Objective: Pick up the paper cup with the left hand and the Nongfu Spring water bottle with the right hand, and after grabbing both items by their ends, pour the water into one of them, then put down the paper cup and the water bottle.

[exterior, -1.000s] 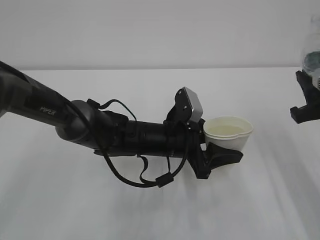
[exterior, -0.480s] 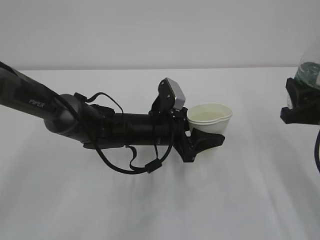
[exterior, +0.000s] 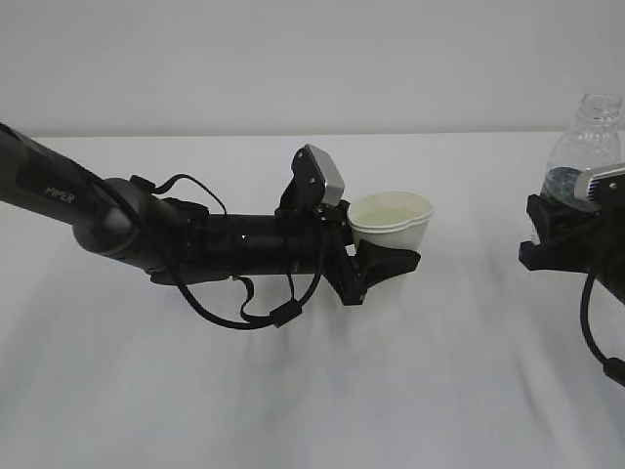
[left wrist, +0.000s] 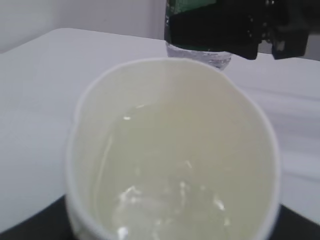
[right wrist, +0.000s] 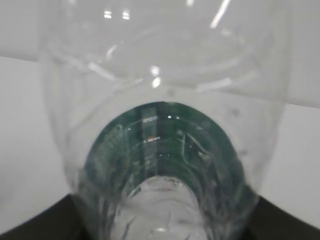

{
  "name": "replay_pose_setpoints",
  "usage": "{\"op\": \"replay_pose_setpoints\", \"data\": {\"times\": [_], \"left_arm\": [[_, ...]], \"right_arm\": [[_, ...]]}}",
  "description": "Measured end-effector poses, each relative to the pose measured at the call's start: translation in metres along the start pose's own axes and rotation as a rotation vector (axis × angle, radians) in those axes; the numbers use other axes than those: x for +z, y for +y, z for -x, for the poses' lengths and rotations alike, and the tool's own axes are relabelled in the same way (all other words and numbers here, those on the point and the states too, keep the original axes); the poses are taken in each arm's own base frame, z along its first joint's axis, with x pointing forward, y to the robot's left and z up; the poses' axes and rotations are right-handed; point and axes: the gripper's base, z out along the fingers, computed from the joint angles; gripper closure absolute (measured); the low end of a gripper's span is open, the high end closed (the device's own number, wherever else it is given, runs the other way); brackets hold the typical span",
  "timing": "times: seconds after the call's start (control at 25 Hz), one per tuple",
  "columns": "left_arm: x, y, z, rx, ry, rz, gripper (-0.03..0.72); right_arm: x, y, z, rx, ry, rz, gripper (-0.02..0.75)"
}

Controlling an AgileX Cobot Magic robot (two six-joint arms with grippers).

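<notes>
Water point(left wrist: 165, 185), clear and shallow, lies in the paper cup point(exterior: 391, 222), which sits upright in the left hand's tool point(exterior: 376, 266), clamped low on its wall just above the white counter point(exterior: 322, 391). Left of the cup stretches the black arm lettered "PIPER" point(exterior: 59, 186), with looped cables beneath it. Well to the right of the cup, at the frame's edge, the right hand's tool point(exterior: 562, 239) is closed around the lower body of the Nongfu Spring water bottle point(exterior: 586, 147), which stands upright, capless, its neck higher than the cup's rim
</notes>
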Motion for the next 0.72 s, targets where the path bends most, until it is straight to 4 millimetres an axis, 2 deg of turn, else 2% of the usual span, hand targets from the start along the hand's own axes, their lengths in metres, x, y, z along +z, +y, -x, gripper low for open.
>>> {"op": "replay_pose_setpoints", "data": {"times": [0.48,0.72], "left_arm": [[0.0,0.001,0.0,0.033,-0.004,0.007,0.277],[0.0,0.001,0.0,0.035,-0.004,0.007,0.279]], "right_arm": [[0.034,0.003,-0.017,0.054,0.018,0.026,0.363],[0.051,0.004,-0.017,0.077,-0.004,0.038,0.363]]}}
